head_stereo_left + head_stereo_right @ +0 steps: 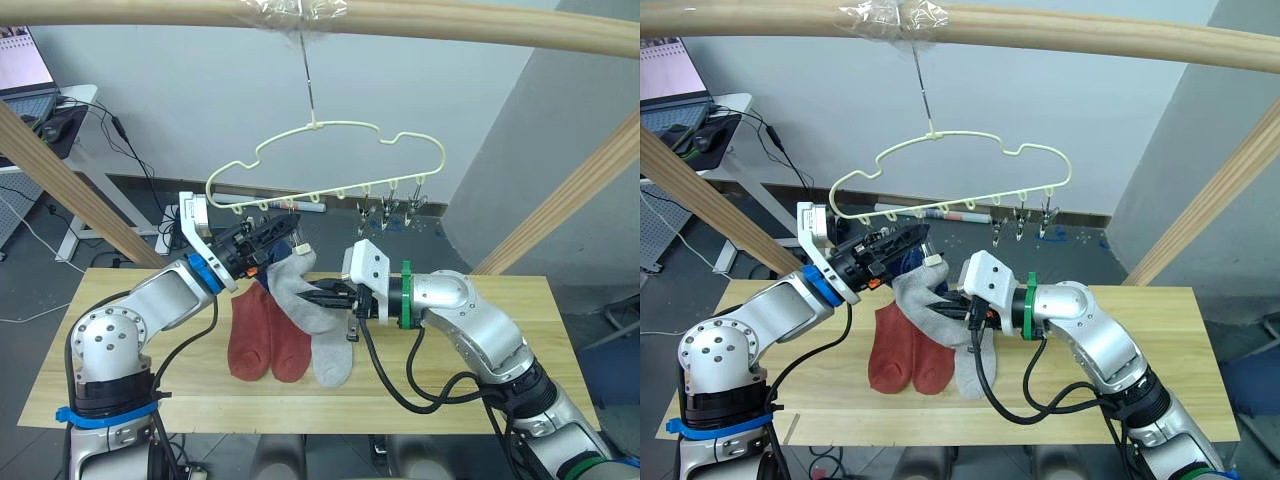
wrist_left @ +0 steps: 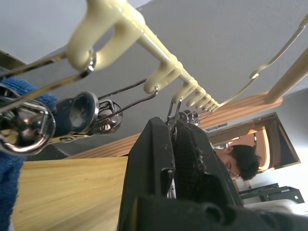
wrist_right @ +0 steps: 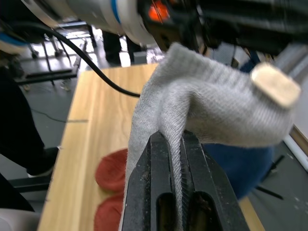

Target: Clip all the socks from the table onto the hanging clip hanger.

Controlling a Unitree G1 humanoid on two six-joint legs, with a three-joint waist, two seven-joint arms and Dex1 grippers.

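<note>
The right gripper (image 3: 174,144) pinches a ribbed grey sock (image 1: 296,290) lifted above the plank table (image 1: 500,330); the left gripper (image 1: 283,229) squeezes a metal clip (half hidden) under the wavy wire clip hanger (image 1: 330,160).

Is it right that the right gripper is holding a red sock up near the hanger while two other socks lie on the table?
Not quite: the sock in the right gripper is grey, not red. The right wrist view shows it pinched between the fingers. The two red socks lie on the table, below the hanger.
</note>
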